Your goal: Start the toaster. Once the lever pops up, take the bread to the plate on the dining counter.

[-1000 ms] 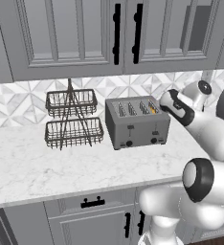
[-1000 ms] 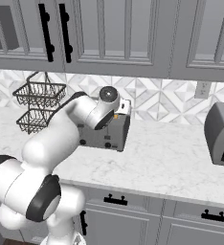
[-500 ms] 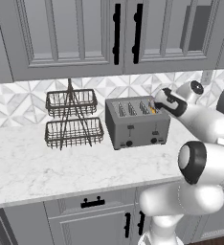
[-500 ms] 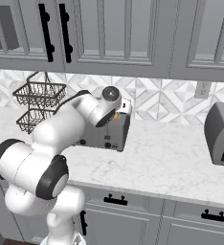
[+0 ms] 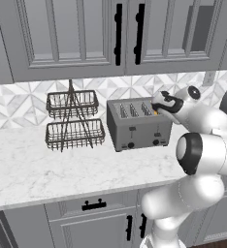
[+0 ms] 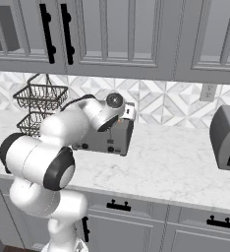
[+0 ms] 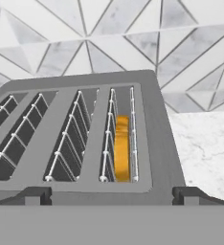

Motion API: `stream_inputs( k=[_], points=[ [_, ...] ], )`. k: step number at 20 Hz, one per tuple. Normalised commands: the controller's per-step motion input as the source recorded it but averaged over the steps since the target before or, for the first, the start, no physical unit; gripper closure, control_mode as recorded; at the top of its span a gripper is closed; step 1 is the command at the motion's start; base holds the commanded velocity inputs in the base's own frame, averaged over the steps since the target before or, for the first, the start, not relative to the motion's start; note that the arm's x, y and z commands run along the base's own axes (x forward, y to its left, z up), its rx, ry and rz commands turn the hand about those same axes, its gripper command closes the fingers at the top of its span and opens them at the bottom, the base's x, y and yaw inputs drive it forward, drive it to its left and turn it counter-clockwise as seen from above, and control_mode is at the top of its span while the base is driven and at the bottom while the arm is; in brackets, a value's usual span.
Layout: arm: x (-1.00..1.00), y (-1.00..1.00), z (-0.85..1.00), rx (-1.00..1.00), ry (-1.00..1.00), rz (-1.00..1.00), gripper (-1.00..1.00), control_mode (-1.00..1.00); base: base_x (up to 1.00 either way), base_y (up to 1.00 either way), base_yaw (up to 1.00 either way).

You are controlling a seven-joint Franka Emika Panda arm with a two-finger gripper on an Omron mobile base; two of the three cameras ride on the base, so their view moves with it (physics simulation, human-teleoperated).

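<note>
The grey four-slot toaster [image 5: 137, 127] stands on the marble worktop against the tiled wall, with two black levers and black knobs on its front. The bread [image 7: 122, 148] stands on edge, golden-brown, deep in the rightmost slot, and shows as an orange speck [image 5: 155, 112] from the left base. My gripper [image 7: 113, 197] hovers just above the toaster's right end [image 5: 158, 105], open, its fingertips [image 7: 35, 195] wide apart and holding nothing. In the right base view my arm covers much of the toaster [image 6: 109, 141]. The plate and the dining counter are out of view.
A two-tier wire basket rack [image 5: 74, 121] stands left of the toaster. A grey boxy appliance [image 6: 227, 138] sits on the worktop [image 6: 176, 167] to the right. Upper cabinets with black handles [image 5: 118, 34] hang overhead.
The hand has shifted a little left, closer over the toaster's right end, and the elbow has swung up. The jaws stayed open.
</note>
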Motion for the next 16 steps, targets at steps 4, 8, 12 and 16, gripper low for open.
stream_inputs(
  k=[4,8,12,16],
  points=[
    [0.31,0.00,-0.01,0.00,0.00,0.00,-1.00,-1.00,0.00,0.00,0.00],
    [0.23,0.00,-0.15,0.00,0.00,0.00,-1.00,-1.00,0.00,0.00,0.00],
    [0.16,0.00,-0.22,0.00,0.00,0.00,-1.00,-1.00,0.00,0.00,0.00],
    [0.15,0.00,-0.12,0.00,0.00,0.00,-1.00,-1.00,0.00,0.00,0.00]
  ],
)
